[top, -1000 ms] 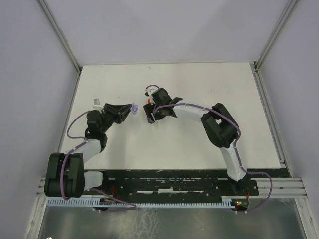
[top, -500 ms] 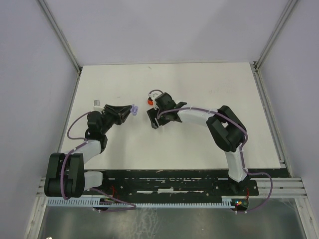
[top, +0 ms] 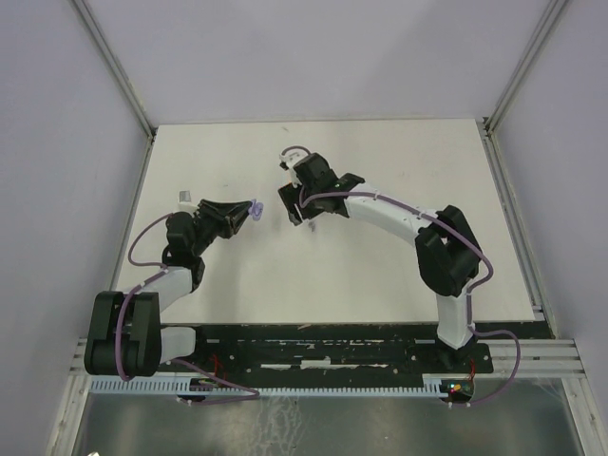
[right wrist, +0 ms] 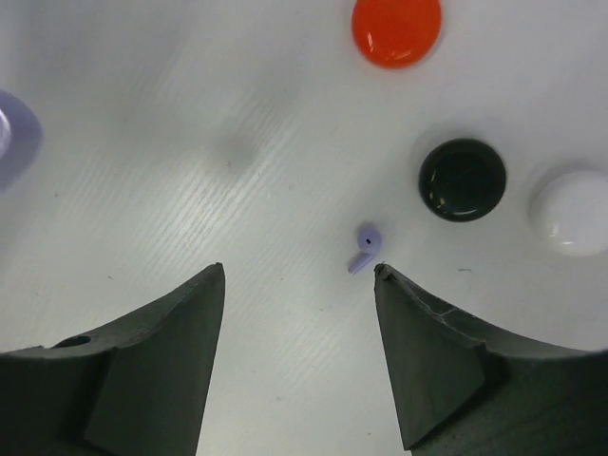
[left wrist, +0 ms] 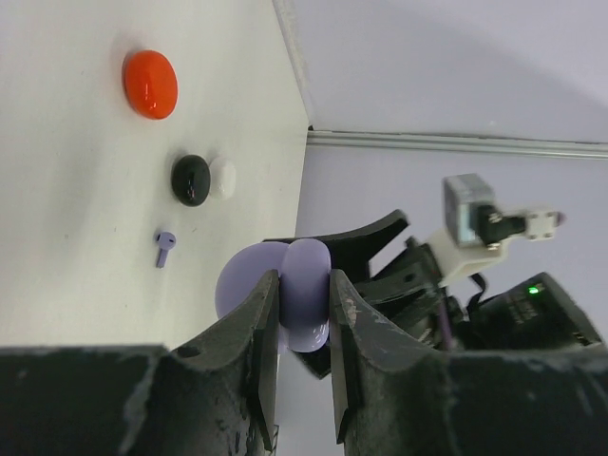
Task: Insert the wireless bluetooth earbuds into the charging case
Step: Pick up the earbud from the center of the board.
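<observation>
My left gripper point(left wrist: 304, 296) is shut on an open lavender charging case point(left wrist: 302, 271), which it holds off the table; from above the case point(top: 255, 208) shows at the tip of the left gripper point(top: 243, 211). One lavender earbud point(right wrist: 365, 248) lies on the white table, just ahead of the inner edge of my right gripper's right finger. The right gripper point(right wrist: 299, 270) hangs open above the table with nothing between its fingers. The top view puts the right gripper point(top: 291, 206) a short way right of the case. The same earbud point(left wrist: 163, 246) also appears in the left wrist view.
Three round discs lie just beyond the earbud: a red one point(right wrist: 396, 28), a black one point(right wrist: 462, 179) and a white one point(right wrist: 570, 211) just beside the black. The right arm hides them from above. White walls enclose the table point(top: 399, 256) on three sides.
The right arm has lifted its open gripper higher above the table, over the discs; the red disc is now hidden from above. The left arm and case have not moved.
</observation>
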